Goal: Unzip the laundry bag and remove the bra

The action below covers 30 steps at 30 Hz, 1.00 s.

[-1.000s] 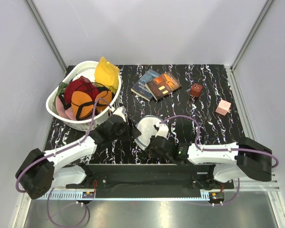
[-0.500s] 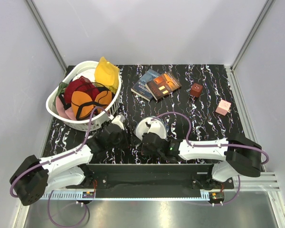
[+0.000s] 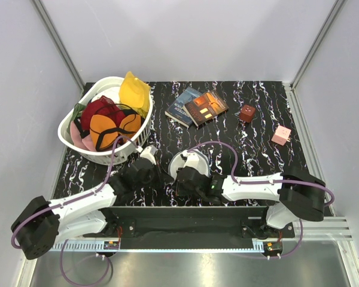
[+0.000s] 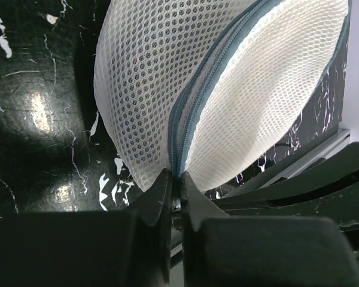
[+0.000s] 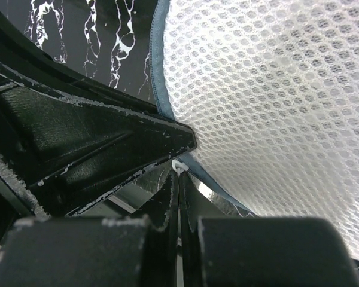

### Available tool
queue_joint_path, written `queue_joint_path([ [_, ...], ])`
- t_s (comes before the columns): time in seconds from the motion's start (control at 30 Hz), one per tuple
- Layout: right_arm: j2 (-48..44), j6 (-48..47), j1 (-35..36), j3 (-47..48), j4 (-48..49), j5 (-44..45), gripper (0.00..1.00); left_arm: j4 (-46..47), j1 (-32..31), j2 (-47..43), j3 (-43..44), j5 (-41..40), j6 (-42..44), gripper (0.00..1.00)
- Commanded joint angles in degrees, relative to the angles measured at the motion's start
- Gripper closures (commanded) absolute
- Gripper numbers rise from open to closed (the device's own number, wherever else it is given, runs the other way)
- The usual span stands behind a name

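Note:
The laundry bag (image 3: 194,161) is a small white mesh pouch standing on edge near the table's front, between my two grippers. In the left wrist view the laundry bag (image 4: 239,84) fills the top, with its grey zip (image 4: 197,101) running down into my left gripper (image 4: 178,182), which is shut on the zip seam at the bag's lower edge. In the right wrist view my right gripper (image 5: 179,179) is shut on the small white zip pull (image 5: 180,167) at the rim of the laundry bag (image 5: 275,89). From above, the left gripper (image 3: 165,174) and right gripper (image 3: 178,179) meet at the bag's near-left side. The bra is in the white basket.
A white slotted basket (image 3: 72,142) at the left holds red, yellow and orange-cupped garments. Two books (image 3: 197,106) lie at the back centre, with a brown cube (image 3: 247,113) and a pink block (image 3: 281,135) to the right. The black base rail (image 3: 185,212) runs along the table's front.
My left gripper has closed from open onto the bag's zip seam. The right arm has drawn the bag a little left, still shut on the pull.

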Motion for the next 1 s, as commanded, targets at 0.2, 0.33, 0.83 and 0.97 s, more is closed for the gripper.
queue_joint_path([
  [0.2,-1.3,0.8,0.4,-0.4,1.4,-0.4,1.00,-3.0,0.0,-2.0,4.4,-5.9,1.8,1.00],
  [0.33,-1.8,1.3,0.5,-1.9,1.4,-0.3,1.00,-3.9,1.3,-2.5,5.1,-5.9,1.8,1.00],
  [0.83,-8.4,3.6,0.5,-8.4,-1.1,5.2,1.00,-5.0,7.1,-4.2,5.1,-2.8,3.2,1.00],
  [0.97,-8.5,2.3,0.1,-7.4,-4.9,7.0,1.00,-6.5,7.8,-6.7,4.0,-3.6,3.4,1.00],
])
